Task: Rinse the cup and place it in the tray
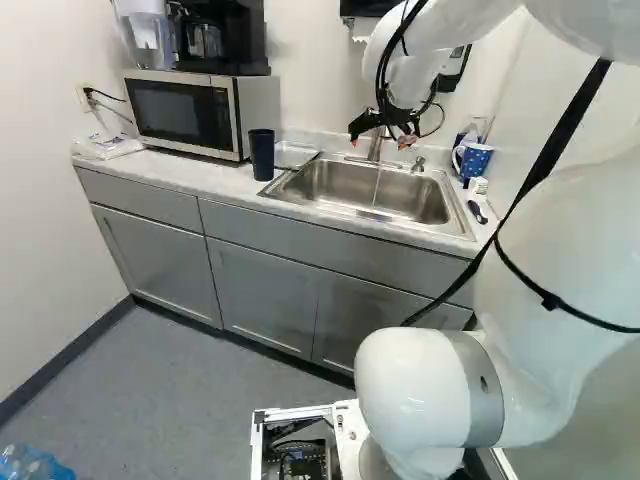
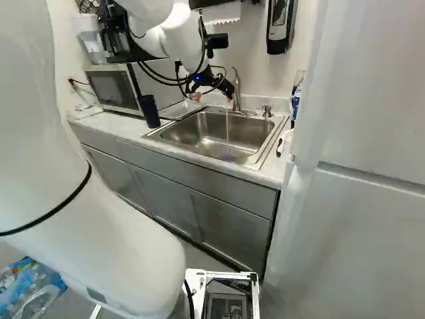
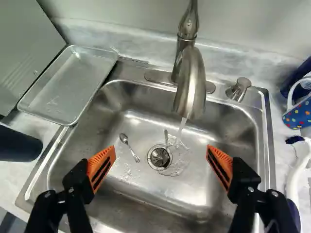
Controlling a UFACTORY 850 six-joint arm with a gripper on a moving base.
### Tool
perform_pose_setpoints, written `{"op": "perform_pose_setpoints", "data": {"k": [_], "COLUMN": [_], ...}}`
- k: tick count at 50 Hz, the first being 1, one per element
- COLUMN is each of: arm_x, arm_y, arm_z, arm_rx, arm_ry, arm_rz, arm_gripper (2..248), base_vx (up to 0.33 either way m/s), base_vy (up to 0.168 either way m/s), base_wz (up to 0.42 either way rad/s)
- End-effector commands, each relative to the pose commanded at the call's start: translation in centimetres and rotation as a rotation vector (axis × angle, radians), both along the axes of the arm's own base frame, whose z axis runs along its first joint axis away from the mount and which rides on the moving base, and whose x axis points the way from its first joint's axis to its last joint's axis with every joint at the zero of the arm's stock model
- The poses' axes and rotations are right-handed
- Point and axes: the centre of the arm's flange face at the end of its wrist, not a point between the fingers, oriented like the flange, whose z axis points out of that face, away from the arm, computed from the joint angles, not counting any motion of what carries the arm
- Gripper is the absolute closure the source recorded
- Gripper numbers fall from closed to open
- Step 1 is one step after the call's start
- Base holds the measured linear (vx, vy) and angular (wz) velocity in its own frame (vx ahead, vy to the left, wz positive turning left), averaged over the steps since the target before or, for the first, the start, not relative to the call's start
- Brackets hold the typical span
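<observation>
Water (image 3: 181, 127) running, open gripper (image 3: 161, 148) empty over the sink (image 3: 267, 141)
The arm (image 2: 182, 36) reaches out, wrist angled down; swinging sideways too low, it might clip the tap (image 3: 190, 92) or topple the dark cup (image 1: 261, 154), upright on the bench (image 1: 170, 172) by the tray (image 3: 70, 85), or the spotted mug (image 1: 473, 160) opposite

In left base view I see white side wall (image 1: 45, 200) at left, dark baseboard (image 1: 65, 360) along its foot. Floor (image 1: 180, 385) is grey. Grey cabinets (image 1: 265, 300) stand under pale counter (image 1: 205, 180). On counter is microwave (image 1: 185, 112), carrying black coffee maker (image 1: 225, 40).
</observation>
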Motion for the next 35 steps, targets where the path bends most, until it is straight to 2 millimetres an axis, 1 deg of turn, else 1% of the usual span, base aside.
{"op": "perform_pose_setpoints", "data": {"k": [23,35], "arm_x": [0.0,-0.1], "arm_y": [0.1,1.4], "arm_z": [0.0,0.0], "arm_rx": [0.000,0.000], "arm_ry": [0.000,0.000], "arm_rz": [0.002,0.029], "arm_gripper": [3,3], "base_vx": [0.000,0.000], "base_vy": [0.000,0.000], "base_wz": [0.000,0.000]}}
